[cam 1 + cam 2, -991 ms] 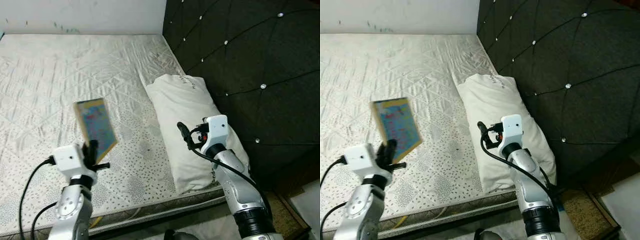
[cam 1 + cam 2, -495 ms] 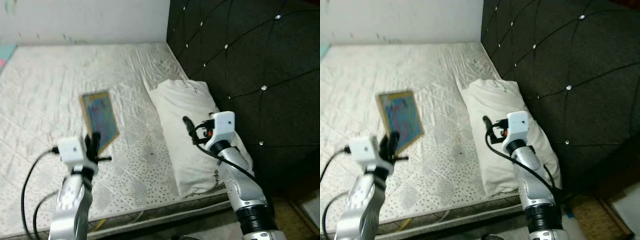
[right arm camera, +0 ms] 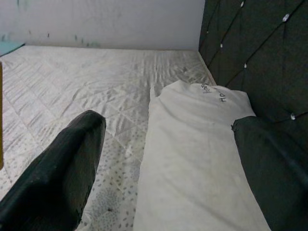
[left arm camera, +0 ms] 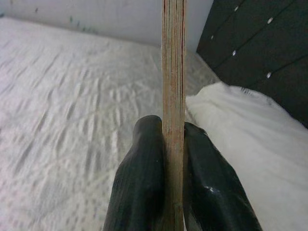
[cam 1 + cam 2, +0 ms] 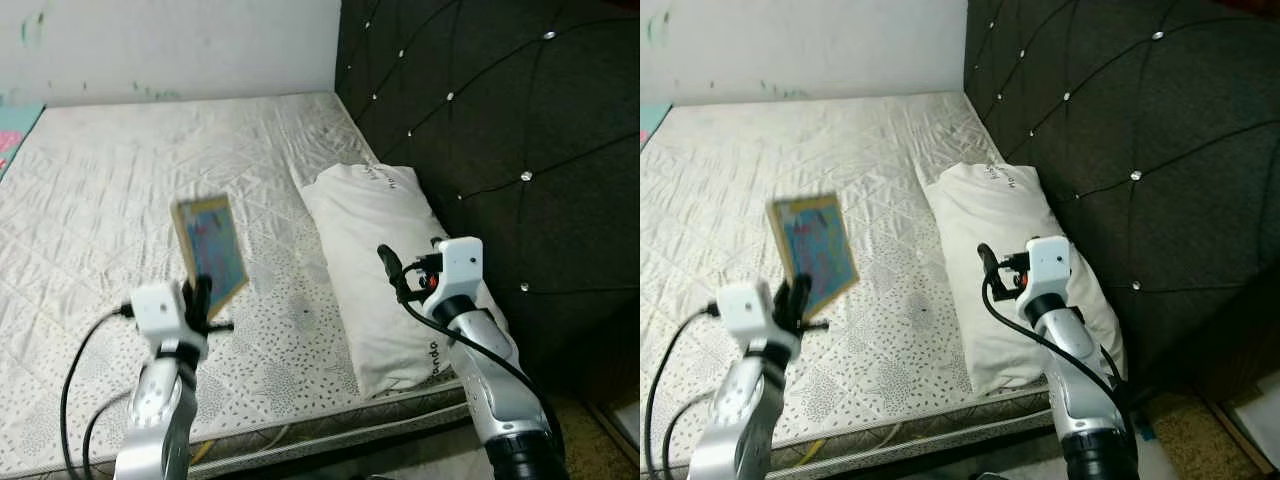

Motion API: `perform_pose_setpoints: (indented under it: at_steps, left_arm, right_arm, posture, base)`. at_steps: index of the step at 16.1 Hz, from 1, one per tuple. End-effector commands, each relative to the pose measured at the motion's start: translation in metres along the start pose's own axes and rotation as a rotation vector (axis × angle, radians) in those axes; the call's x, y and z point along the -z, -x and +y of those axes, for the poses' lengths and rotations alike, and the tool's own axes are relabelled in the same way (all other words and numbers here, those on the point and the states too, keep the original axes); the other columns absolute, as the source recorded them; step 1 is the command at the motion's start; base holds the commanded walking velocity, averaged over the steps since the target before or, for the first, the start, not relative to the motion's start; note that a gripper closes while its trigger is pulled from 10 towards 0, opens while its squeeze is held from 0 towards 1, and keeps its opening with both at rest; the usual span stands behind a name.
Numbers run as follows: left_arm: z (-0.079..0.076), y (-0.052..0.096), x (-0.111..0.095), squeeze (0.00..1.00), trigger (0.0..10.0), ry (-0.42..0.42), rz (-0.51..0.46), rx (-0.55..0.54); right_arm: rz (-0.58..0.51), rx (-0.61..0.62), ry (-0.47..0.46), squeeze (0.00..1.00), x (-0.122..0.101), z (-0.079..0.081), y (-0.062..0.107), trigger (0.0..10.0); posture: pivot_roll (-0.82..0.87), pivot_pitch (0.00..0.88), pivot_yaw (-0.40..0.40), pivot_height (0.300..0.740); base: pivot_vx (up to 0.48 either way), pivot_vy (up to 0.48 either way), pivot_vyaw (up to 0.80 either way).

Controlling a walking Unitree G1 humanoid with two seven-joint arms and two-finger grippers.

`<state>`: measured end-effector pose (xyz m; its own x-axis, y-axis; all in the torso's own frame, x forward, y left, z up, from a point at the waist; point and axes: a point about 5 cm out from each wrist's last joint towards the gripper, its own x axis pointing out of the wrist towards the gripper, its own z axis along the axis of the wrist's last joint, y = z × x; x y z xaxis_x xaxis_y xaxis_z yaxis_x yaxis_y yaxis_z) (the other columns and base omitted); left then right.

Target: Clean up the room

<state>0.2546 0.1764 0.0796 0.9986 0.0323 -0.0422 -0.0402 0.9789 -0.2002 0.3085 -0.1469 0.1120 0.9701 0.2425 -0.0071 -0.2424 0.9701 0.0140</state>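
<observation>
light: dim, even, indoor | shadows: soft | blur: held book smeared | glare: none

Left hand raised, fingers clamped together, right hand raised, fingers spread

The left gripper has its two black fingers pressed tight on either side of a thin board — seen edge-on, standing upright, its layered brown edge facing the camera. Beyond it lies the quilted white bed, a white pillow against the dark tufted headboard, and a pale wall behind.
</observation>
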Motion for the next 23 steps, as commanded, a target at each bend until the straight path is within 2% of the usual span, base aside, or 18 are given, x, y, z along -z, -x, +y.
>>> perform_pose_setpoints:
  at_steps: [1, 3, 4, 5, 6, 8, 10, 12, 15, 20, 23]
  left_arm:
    - [-0.006, 0.001, -0.012, 0.00, 10.0, 0.011, -0.047, 0.043]
    - [-0.009, 0.005, -0.014, 0.00, 10.0, 0.079, -0.034, 0.084]
    - [-0.015, 0.006, -0.009, 0.00, 10.0, 0.185, 0.023, 0.126]
    - [-0.018, 0.007, -0.006, 0.00, 10.0, 0.252, 0.066, 0.151]
    - [-0.016, 0.008, -0.005, 0.00, 10.0, 0.276, 0.081, 0.143]
    - [-0.007, 0.012, -0.003, 0.00, 10.0, 0.295, 0.097, 0.089]
    - [-0.006, 0.014, -0.001, 0.00, 10.0, 0.305, 0.114, 0.091]
    - [-0.008, 0.015, -0.003, 0.00, 10.0, 0.298, 0.131, 0.115]
    - [-0.007, 0.016, -0.003, 0.00, 10.0, 0.305, 0.128, 0.091]
    - [-0.002, 0.016, -0.004, 0.00, 10.0, 0.321, 0.124, 0.054]
    - [0.003, 0.015, -0.006, 0.00, 10.0, 0.298, 0.085, -0.009]
  right_arm:
    - [-0.002, 0.002, 0.003, 0.00, -0.003, -0.002, 0.003, 10.0]
    - [0.007, 0.000, 0.005, 0.00, -0.004, -0.003, 0.005, 10.0]
    - [0.019, -0.002, 0.011, 0.00, -0.002, -0.005, 0.006, 10.0]
    - [0.027, 0.002, 0.015, 0.00, -0.001, -0.006, 0.007, 10.0]
    - [0.032, 0.008, 0.017, 0.00, -0.002, -0.008, 0.010, 10.0]
    - [0.040, 0.014, 0.018, 0.00, -0.002, -0.011, 0.015, 10.0]
    - [0.045, 0.018, 0.013, 0.00, -0.002, -0.012, 0.016, 10.0]
    - [0.042, 0.001, -0.008, 0.00, -0.005, -0.007, 0.013, 10.0]
    - [0.036, -0.028, -0.021, 0.00, -0.007, -0.002, 0.013, 10.0]
    - [0.038, -0.041, -0.024, 0.00, -0.007, -0.001, 0.015, 10.0]
    - [0.039, -0.048, -0.019, 0.00, -0.008, -0.002, 0.012, 10.0]
  posture:
    - [-0.12, 0.074, -0.025, 0.740]
    - [-0.12, 0.101, -0.033, 0.740]
    - [-0.12, 0.117, -0.037, 0.740]
    - [-0.12, 0.124, -0.040, 0.740]
    - [-0.13, 0.138, -0.042, 0.740]
    - [-0.13, 0.149, -0.045, 0.740]
    - [-0.13, 0.150, -0.046, 0.740]
    - [-0.13, 0.151, -0.050, 0.740]
    - [-0.13, 0.152, -0.052, 0.740]
    - [-0.13, 0.162, -0.052, 0.685]
    - [-0.13, 0.163, -0.051, 0.685]
  base:
    - [0.000, 0.000, 0.00]
    - [0.000, 0.000, 0.00]
    - [0.000, 0.000, 0.00]
    - [0.000, 0.000, 0.00]
    - [0.000, 0.000, 0.00]
    - [0.000, 0.000, 0.00]
    - [0.000, 0.000, 0.00]
    - [0.000, 0.000, 0.00]
    - [0.000, 0.000, 0.00]
    - [0.000, 0.000, 0.00]
    - [0.000, 0.000, 0.00]
